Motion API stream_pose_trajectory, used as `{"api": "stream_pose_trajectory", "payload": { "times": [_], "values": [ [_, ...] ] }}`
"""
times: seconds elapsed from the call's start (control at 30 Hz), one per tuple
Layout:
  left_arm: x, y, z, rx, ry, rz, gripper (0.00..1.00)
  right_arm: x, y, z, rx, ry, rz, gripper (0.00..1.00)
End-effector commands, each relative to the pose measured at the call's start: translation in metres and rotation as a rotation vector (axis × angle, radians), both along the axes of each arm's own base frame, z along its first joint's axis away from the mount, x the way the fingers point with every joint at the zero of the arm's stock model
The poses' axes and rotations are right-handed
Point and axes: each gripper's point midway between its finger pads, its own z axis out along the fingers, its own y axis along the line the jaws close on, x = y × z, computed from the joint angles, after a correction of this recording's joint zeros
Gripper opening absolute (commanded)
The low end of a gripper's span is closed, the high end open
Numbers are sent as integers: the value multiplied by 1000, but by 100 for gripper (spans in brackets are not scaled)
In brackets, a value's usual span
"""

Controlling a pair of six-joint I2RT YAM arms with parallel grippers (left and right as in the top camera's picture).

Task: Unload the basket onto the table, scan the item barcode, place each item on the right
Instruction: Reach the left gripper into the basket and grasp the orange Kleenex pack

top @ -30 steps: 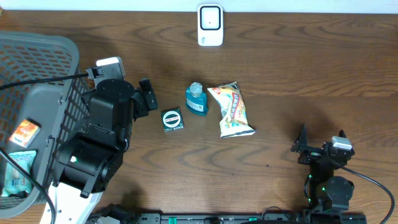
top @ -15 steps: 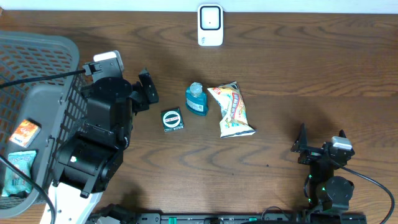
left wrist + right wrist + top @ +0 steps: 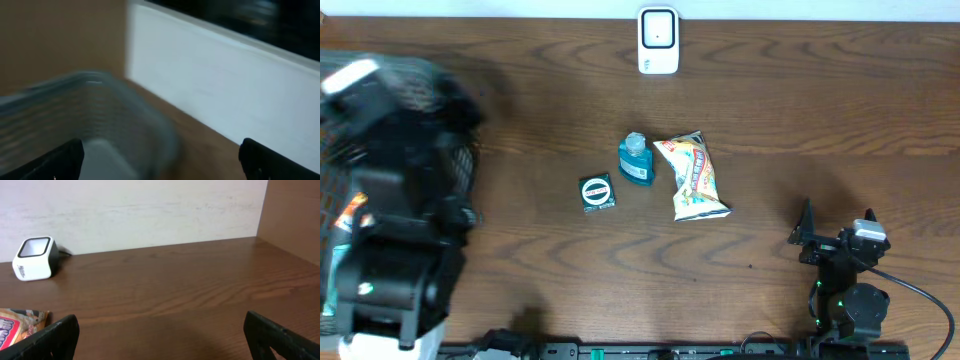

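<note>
Snack packet [image 3: 692,177] lies untouched before the scanner [image 3: 658,40]; left gripper [image 3: 160,161], wide and empty, has swung away over the basket [image 3: 85,97]; right gripper [image 3: 160,337] wide.

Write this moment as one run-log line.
left gripper: open, by basket | right gripper: open, empty | snack bag: on table | scanner: untouched
</note>
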Motion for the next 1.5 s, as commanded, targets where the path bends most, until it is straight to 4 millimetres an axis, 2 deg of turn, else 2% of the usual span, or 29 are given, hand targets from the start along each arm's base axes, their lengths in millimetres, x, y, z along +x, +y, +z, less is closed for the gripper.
{"api": "stream_pose_trajectory", "payload": {
  "times": [0.0,0.1,0.23,0.5,0.53,0.63,0.7,0.9,1.17,1.33,1.47],
  "values": [
    [-23,49,-16,-90,6,233,98,0,-2,0,-12,2,-10,99],
    [-33,77,-47,-195,78,338,98,0,-2,0,-12,2,-10,99],
    [-34,105,-87,-298,200,407,98,0,-2,0,-12,2,-10,99],
    [-35,162,-154,-387,389,578,98,0,-2,0,-12,2,-10,99],
    [-31,173,-180,-436,456,590,98,0,-2,0,-12,3,-10,99],
    [-26,184,-214,-494,539,603,99,0,-2,0,-12,2,-10,99],
    [-20,190,-242,-514,616,611,91,0,-2,0,-12,2,-10,99],
    [-1,206,-295,-482,767,560,90,0,-2,0,-12,3,-10,99],
    [7,224,-352,-406,941,525,89,0,-2,0,-12,2,-10,99],
    [12,227,-373,-402,974,509,87,0,-2,0,-12,2,-10,99],
    [9,225,-397,-421,1027,505,66,0,-2,0,-12,2,-11,99]
  ]
}}
